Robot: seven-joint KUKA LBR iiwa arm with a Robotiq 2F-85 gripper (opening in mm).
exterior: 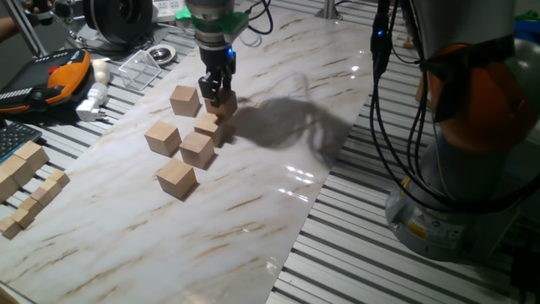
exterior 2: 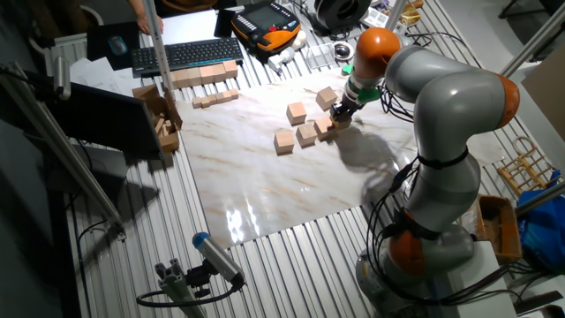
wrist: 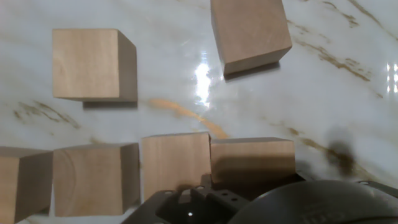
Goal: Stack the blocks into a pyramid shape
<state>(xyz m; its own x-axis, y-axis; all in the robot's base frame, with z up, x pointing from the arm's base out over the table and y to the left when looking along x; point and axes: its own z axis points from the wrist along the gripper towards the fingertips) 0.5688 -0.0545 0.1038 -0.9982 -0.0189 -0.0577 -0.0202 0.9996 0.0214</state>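
Observation:
Five light-tan wooden blocks lie on the marble board; a sixth is held above it. Four run in a line: the front block, a second, a third, and the raised end block. My gripper stands upright over the end block, fingers down its sides, shut on it. In the hand view this block looks larger than its neighbour, and the fingertips are hidden. Two loose blocks sit left of the line. From the other side the gripper covers the end block.
Smaller, paler wooden pieces lie at the board's left edge. A clear plastic box, an orange-and-black pendant and a keyboard are behind. Slatted metal table surrounds the board, with the arm's base at right.

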